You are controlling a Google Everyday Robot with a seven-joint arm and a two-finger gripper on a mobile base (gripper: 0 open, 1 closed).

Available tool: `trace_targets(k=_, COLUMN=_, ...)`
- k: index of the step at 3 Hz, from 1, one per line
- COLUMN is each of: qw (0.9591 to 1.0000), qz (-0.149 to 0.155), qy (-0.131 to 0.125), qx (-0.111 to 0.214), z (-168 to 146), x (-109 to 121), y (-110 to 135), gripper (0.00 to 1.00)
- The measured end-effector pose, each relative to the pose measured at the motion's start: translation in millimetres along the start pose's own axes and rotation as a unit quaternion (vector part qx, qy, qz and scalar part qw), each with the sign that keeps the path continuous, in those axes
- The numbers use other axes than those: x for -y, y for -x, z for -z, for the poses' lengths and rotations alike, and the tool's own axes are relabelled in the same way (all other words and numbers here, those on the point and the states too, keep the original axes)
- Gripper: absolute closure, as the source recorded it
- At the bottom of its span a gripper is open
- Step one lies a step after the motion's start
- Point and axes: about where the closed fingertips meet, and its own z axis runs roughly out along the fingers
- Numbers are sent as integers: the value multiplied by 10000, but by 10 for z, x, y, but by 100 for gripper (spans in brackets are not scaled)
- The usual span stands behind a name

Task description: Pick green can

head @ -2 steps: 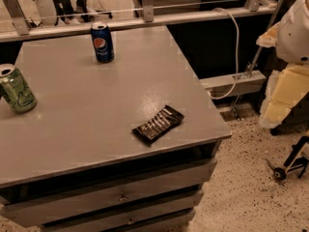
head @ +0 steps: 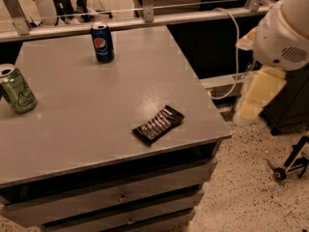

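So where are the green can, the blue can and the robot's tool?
green can point(head: 17, 89): camera view, its printed side.
blue can point(head: 103, 42): camera view, its logo.
tool point(head: 246, 110): camera view, its pale tip, right of the table point(head: 145, 81).

Cream gripper beside grey table. Far left of it: pale green can, dark squiggles; blue can; black wrapper.

A blue Pepsi can stands upright near the grey surface's far edge. A dark wrapped snack bar lies flat near the front right corner. The end effector hangs beyond the right edge.
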Motion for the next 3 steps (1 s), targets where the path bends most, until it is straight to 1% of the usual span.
trace_targets(k=1, qw=9934, qz=259, qy=318, qx=1067, z=-639, x=44, y=943, gripper=0)
trace_targets(k=2, qw=9800, qz=506, qy=360, qx=1889, z=-925, x=79, y=1728, gripper=0)
trace_targets(k=3, qw=9800, qz=506, qy=360, qx=1889, z=-925, x=79, y=1728, gripper=0)
